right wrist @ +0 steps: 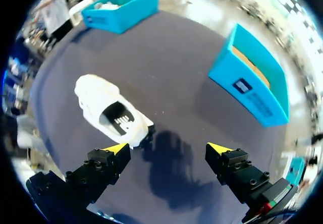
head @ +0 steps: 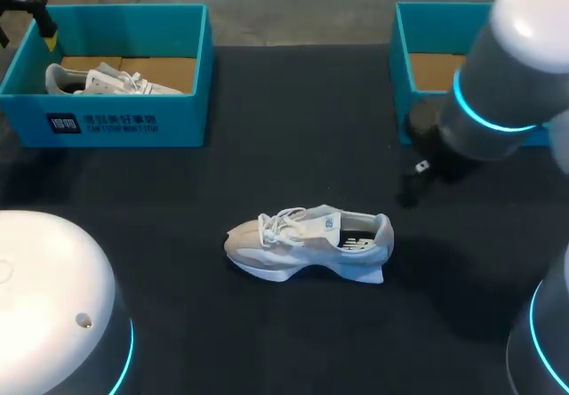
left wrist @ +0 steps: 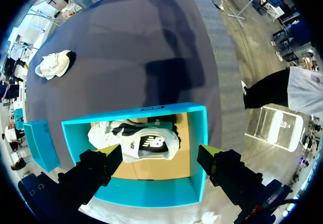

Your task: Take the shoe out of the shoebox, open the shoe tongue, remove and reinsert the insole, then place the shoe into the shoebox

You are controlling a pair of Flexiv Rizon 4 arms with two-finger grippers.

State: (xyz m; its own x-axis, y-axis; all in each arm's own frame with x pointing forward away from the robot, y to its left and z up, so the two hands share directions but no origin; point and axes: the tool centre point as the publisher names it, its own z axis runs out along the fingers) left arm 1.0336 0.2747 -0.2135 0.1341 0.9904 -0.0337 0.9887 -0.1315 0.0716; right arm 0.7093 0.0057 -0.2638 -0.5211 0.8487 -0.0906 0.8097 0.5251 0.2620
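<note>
The right pincer [right wrist: 168, 151] hangs well above the dark table [right wrist: 166, 57] with its yellow-tipped fingers spread wide and nothing between them. Ahead of it, off towards one finger, stands the white and pale-beige lace-up trainer [right wrist: 112, 112], heel end nearest, upright on its thick white sole. Farther out, beyond the other finger, is the open teal cardboard shoebox [right wrist: 262, 100], its brown floor showing.

The left pincer [left wrist: 160, 156] is well apart from all this. It is also wide and holds nothing, and it hovers over a second teal cardboard shoebox [left wrist: 151, 196]. A second white trainer [left wrist: 136, 141] lies on its side in that box, under and between the fingers.

The trainer on the table is out of its box, so I judge that opening the tongue is the step in hand. Next, the right pincer needs to close in on the collar. One arm will probably have to steady the heel while the tongue is drawn forward.

The laces look loosely threaded over a soft upper. The opening shows a dark insole with pale print lying flat inside.
</note>
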